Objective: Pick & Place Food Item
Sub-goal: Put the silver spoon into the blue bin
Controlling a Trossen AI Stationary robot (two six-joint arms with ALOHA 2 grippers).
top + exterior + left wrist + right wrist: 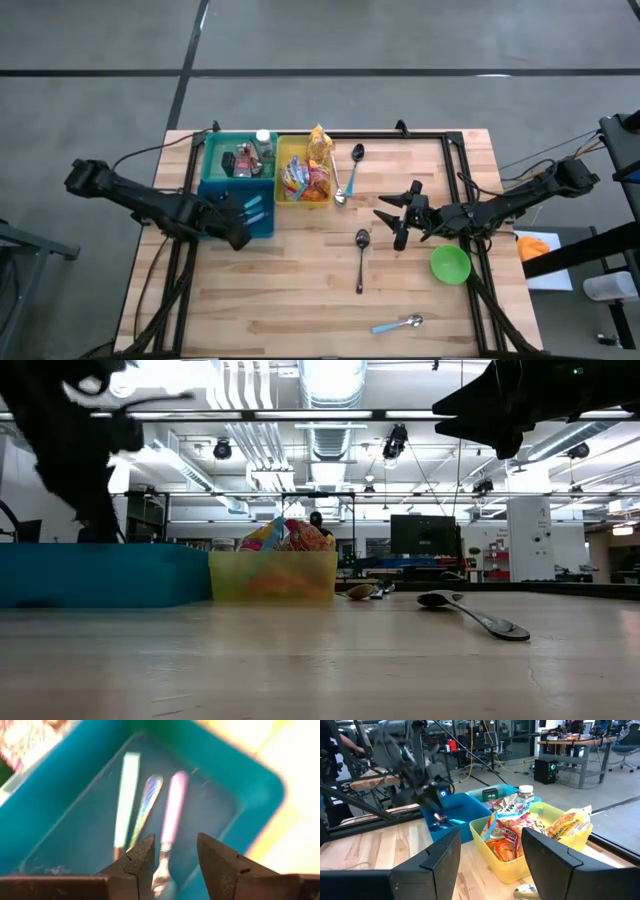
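Observation:
Snack packets (308, 175) fill a yellow bin (284, 196) at the table's far middle; the right wrist view shows them too (512, 827). To the bin's left stands a blue bin (262, 222). My left gripper (175, 845) hovers open over its near compartment. Three utensils lie flat on the floor there, with pale green (125, 795), iridescent (146, 805) and pink (172, 810) handles. None of them sits between the fingers. My right gripper (392, 216) hangs open and level above the table's right half, pointing toward the bins, with nothing in it.
A dark spoon (361, 258) lies mid-table and another spoon (352, 170) lies beside the yellow bin. A blue-handled spoon (398, 324) rests near the front edge. A green bowl (450, 264) sits at the right. The blue bin's far compartment (250, 155) holds a jar and packets.

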